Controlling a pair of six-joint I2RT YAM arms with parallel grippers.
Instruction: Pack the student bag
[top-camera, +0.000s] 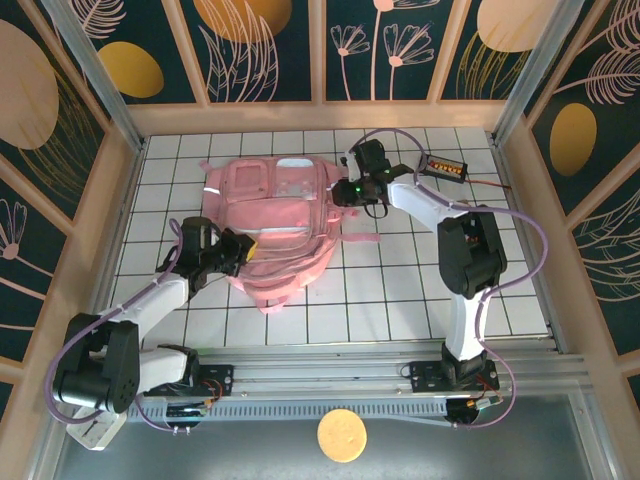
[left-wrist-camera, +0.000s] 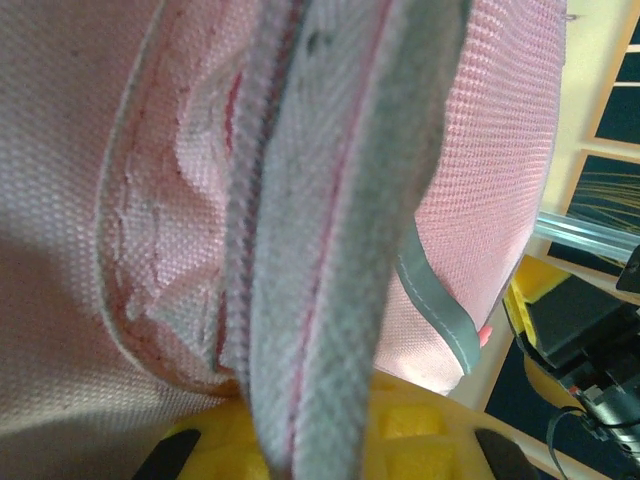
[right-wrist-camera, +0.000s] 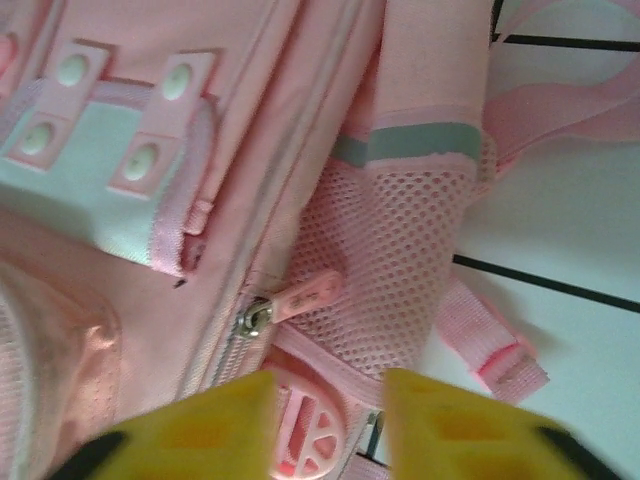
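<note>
Two wrist views: left jaws clamp student bag (left-wrist-camera: 320, 300); right jaws parted, empty.

Pink backpack (top-camera: 285, 215) lies flat on the white gridded table (top-camera: 400, 290), sitting toward 9 o'clock of the table's middle. A loose strap (top-camera: 268, 298) spills off its near end toward 6 o'clock. The left gripper (top-camera: 243, 250) is right on the bag's 8 o'clock edge, yellow fingers (top-camera: 249, 244) pinched together against the pink fabric. Across the bag, the right gripper (top-camera: 348, 192) sits at the 2 o'clock edge, a green light glowing on its wrist. Out at the table's 1 o'clock corner rests a small black box (top-camera: 443, 166) with orange lights. At 6 o'clock, past the arm bases, a round tan disc (top-camera: 342, 435) lies on the grey ledge.
</note>
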